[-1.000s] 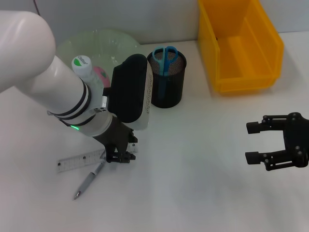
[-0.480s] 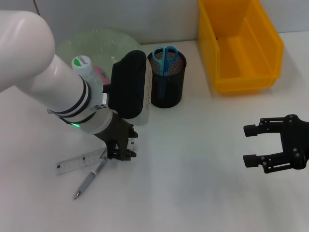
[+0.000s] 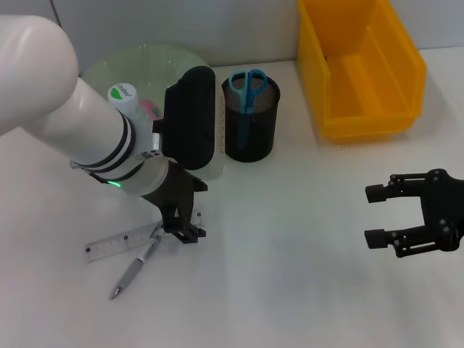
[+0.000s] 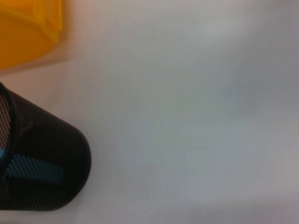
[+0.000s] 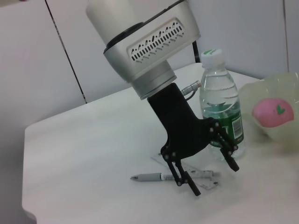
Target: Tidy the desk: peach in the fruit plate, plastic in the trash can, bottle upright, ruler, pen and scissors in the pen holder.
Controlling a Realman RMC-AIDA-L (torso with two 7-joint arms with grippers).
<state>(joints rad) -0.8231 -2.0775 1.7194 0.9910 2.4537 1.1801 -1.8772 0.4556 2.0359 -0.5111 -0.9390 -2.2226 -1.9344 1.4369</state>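
In the lower left of the head view, the left tool hangs just above the tabletop with its fingers spread apart and nothing between them. Its tips sit over the end of the pen and the near end of the ruler, both lying flat; the right wrist view shows the fingers straddling the pen without closing on it. The bottle stands upright at the upper left, partly hidden by the arm, just in front of the pale green plate, which holds the pink peach. At upper centre the black mesh pen holder stands with the blue scissors inside, handles up. The yellow bin fills the upper right. The right tool hovers at the lower right, well apart from everything, its fingers open and empty.
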